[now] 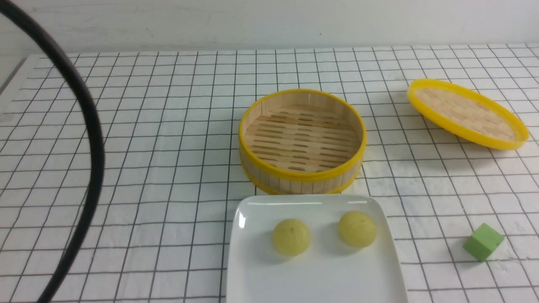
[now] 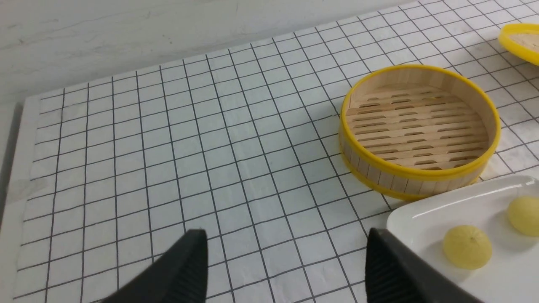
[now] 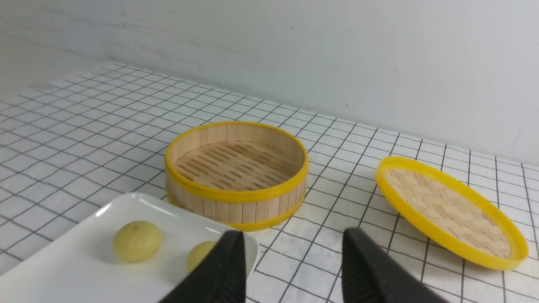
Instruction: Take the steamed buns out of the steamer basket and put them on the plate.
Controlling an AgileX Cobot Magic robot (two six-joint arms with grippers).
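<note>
Two pale yellow-green steamed buns lie side by side on the white plate (image 1: pixel 316 277) at the near middle: one on the left (image 1: pixel 291 237), one on the right (image 1: pixel 357 228). The bamboo steamer basket (image 1: pixel 301 141) stands just behind the plate and holds nothing. My left gripper (image 2: pixel 286 252) is open and empty over the checked cloth, left of the plate (image 2: pixel 425 219). My right gripper (image 3: pixel 292 252) is open and empty over the cloth at the plate's right edge (image 3: pixel 248 248); one finger (image 3: pixel 223 269) partly hides a bun (image 3: pixel 200 254). Neither gripper shows in the front view.
The shallow yellow-rimmed woven lid (image 1: pixel 466 112) lies at the far right. A green cube (image 1: pixel 483 241) sits on the cloth right of the plate. A black cable (image 1: pixel 84 139) curves down the left side of the front view. A wall runs behind the table.
</note>
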